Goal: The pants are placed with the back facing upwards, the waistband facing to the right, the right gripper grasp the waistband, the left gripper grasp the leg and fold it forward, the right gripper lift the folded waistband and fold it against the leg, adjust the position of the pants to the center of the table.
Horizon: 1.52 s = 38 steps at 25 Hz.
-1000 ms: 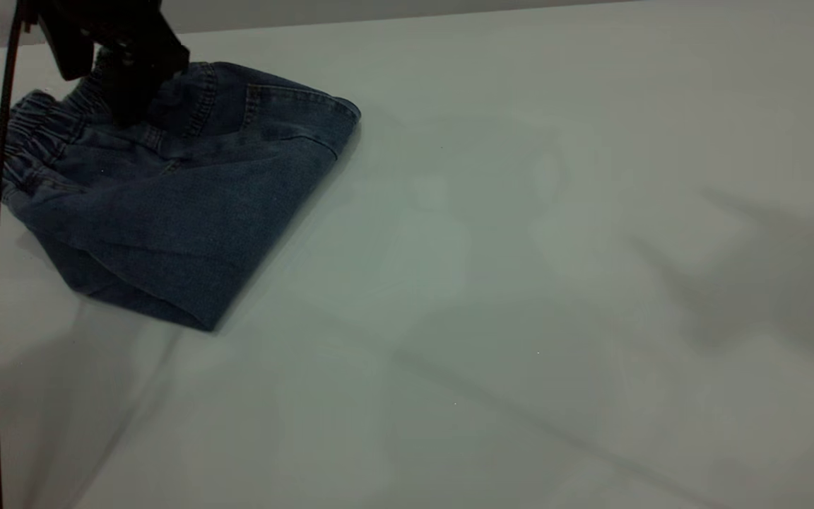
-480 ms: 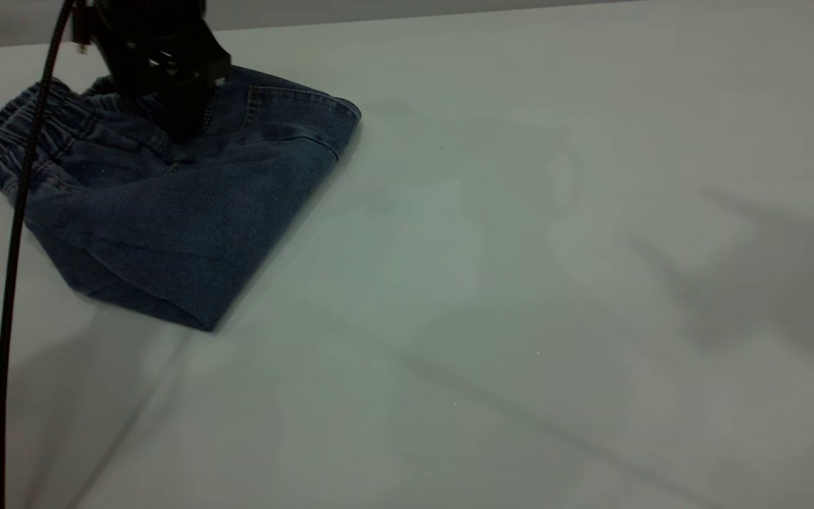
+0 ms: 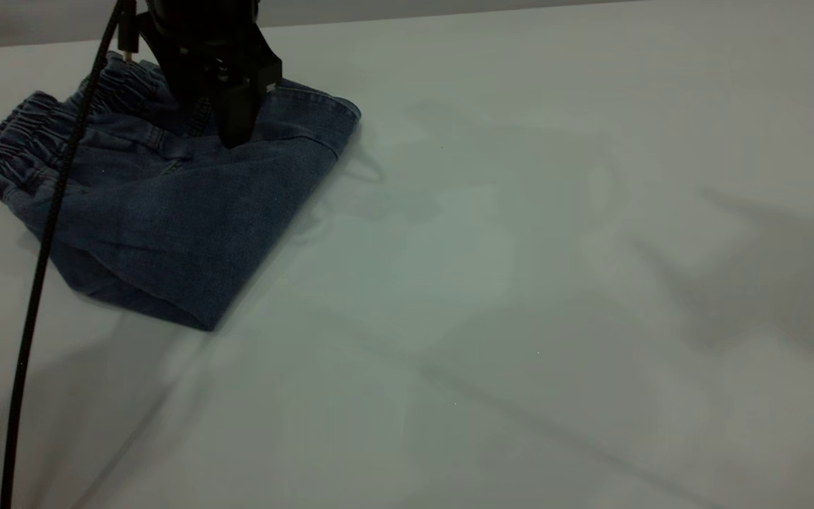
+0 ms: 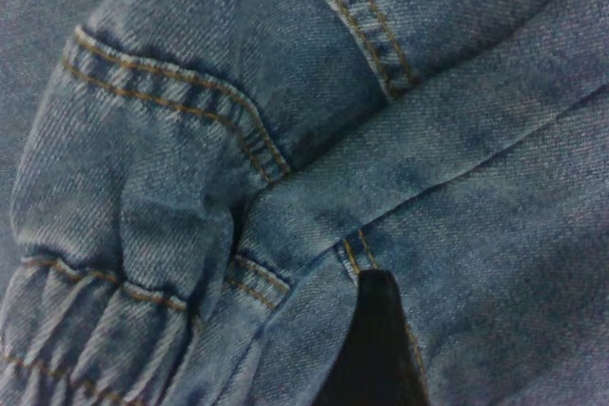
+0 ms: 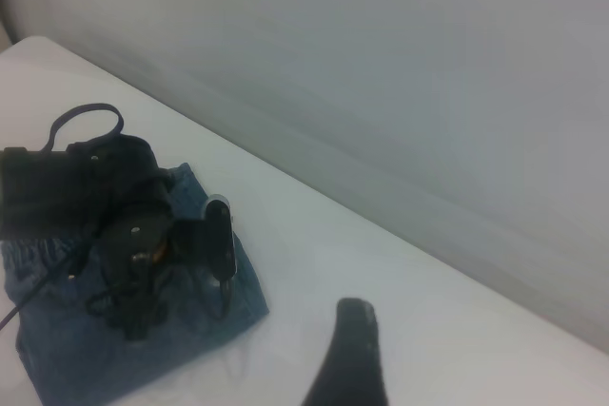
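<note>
Since a second ago my left gripper (image 3: 236, 134) has travelled along the far side of the pants (image 3: 167, 205), from over the waistband (image 3: 22, 134) toward the folded edge, and the waistband ruffles behind it have bunched up higher. The gripper now sits pressed down on the denim near the far corner of the folded pants, its black cable (image 3: 46, 233) trailing down across the waistband end toward me. In the left wrist view I see one dark fingertip (image 4: 376, 349) lying on the cloth beside a stitched seam and the curved pocket edge, with the gathered waistband off to one side of it; I cannot tell from any view whether the fingers are apart or together. The pants lie folded in a compact bundle, waistband at the end away from the gripper's heading, the leg fold pointing toward me, all of it sitting on the table (image 3: 520, 283) well off toward the left arm's side. My right gripper (image 5: 347, 358) hangs above the table, well apart from the pants, with only one dark finger showing in its wrist view, so I cannot tell its state either.
</note>
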Available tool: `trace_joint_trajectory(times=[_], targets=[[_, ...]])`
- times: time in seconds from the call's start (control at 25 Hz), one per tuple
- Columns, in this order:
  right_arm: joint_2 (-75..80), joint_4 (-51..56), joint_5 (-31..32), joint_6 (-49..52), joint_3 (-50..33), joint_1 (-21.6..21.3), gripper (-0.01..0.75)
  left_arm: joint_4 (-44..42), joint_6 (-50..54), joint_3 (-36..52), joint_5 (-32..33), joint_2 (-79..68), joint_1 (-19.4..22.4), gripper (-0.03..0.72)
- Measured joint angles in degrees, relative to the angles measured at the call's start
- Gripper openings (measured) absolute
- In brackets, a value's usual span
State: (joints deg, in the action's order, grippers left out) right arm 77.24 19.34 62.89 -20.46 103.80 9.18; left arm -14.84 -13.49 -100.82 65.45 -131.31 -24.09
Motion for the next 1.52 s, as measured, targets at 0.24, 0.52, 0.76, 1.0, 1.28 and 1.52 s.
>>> trace_joint_trajectory(times=[0.24,0.52,0.76,1.0,1.28,1.52], targets=[[0.0,0.0,0.1,-0.2,0.0,0.0,0.552,-1.9,0.0,0.1,-0.9,-1.5,2.4,0.551],[0.0,0.0,0.1,-0.2,0.0,0.0,0.552,-1.6,-5.4,0.1,-2.0,-5.3,3.6,0.551],[0.0,-0.1,0.2,-0.2,0.0,0.0,0.552,-1.5,-9.1,0.1,-3.1,-8.0,3.6,0.549],[0.0,-0.1,0.2,-0.2,0.0,0.0,0.552,1.3,-9.1,0.0,-3.3,-9.0,3.5,0.546],[0.0,0.0,0.2,-0.2,0.0,0.0,0.552,13.7,-9.6,0.1,-7.5,-9.2,3.5,0.546],[0.0,0.0,0.2,-0.2,0.0,0.0,0.552,24.5,-9.5,0.1,-11.6,-9.2,2.1,0.546]])
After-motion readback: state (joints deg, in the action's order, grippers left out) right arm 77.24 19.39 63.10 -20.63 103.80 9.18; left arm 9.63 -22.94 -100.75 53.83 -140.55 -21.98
